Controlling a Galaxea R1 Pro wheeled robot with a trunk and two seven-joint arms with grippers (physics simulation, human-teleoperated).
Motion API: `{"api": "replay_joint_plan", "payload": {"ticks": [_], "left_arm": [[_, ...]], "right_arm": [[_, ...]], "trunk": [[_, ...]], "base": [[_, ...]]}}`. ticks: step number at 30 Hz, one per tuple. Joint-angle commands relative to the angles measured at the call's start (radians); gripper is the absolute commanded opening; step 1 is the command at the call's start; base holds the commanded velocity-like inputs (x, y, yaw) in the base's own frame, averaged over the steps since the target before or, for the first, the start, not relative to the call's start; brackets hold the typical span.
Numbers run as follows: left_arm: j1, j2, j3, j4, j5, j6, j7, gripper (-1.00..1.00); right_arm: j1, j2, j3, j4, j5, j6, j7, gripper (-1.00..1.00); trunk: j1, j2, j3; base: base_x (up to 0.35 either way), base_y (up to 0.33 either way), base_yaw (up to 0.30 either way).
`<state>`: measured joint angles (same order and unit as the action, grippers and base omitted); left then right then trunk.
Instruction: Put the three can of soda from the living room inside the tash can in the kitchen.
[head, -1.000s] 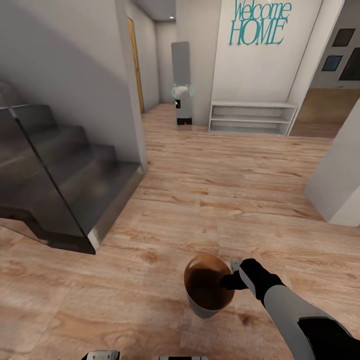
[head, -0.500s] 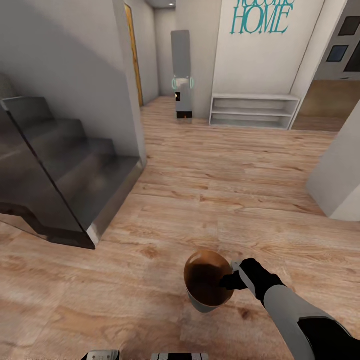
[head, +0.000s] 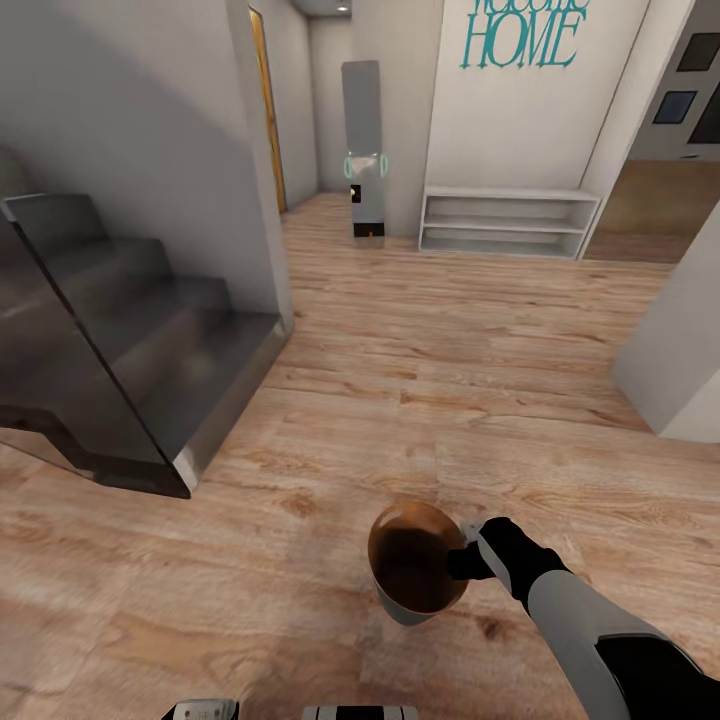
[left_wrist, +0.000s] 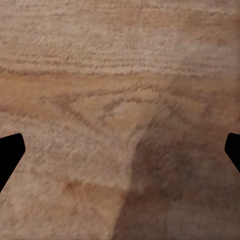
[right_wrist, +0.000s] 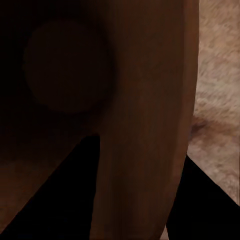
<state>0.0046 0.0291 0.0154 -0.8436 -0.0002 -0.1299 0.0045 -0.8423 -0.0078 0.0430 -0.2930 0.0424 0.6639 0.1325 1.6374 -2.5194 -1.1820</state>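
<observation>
Grey tash can (head: 417, 570), copper-brown inside, hangs upright above plank floor.

The word "HOME" (head: 521, 43) stands in teal letters on the white wall (head: 500, 130), far ahead of the right pincer (head: 462, 560); the line above it is cut off.

Soft, even indoor light fills the hallway in the head view, with no hard glare on the wood floor (head: 420, 400). The staircase (head: 120, 340) on the left sits in grey shade, its glass side faintly reflective. The render is slightly soft and smeared (most so on the floor grain near the lower edge), and straight walls lean outward toward the frame edges. The tash can (head: 415, 570) has a dark, glossy inside; close up in the right wrist view it is very dim and blurred. The left wrist view is bright, blurry wood with a diffuse shadow.
</observation>
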Motion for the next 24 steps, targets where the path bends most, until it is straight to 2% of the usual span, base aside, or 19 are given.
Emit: {"api": "replay_joint_plan", "payload": {"ticks": [1, 12, 24], "left_arm": [[0.0, 0.0, 0.0, 0.0, 0.0, 0.0, 0.0, 1.0], [0.0, 0.0, 0.002, 0.0, 0.001, 0.0, 0.0, 1.0], [0.0, 0.0, 0.006, -0.001, 0.006, 0.0, -0.001, 1.0]], "right_arm": [[0.0, 0.001, 0.0, 0.0, 0.0, -0.004, 0.001, -1.0], [0.0, 0.002, 0.018, 0.0, 0.0, -0.012, 0.001, -1.0], [0.0, 0.002, 0.02, 0.0, 0.0, -0.012, 0.001, -1.0]], "trunk": [[0.0, 0.0, 0.0], [0.0, 0.0, 0.0], [0.0, 0.0, 0.0]], "base": [[0.0, 0.0, 0.0], [0.0, 0.0, 0.0], [0.0, 0.0, 0.0]]}}
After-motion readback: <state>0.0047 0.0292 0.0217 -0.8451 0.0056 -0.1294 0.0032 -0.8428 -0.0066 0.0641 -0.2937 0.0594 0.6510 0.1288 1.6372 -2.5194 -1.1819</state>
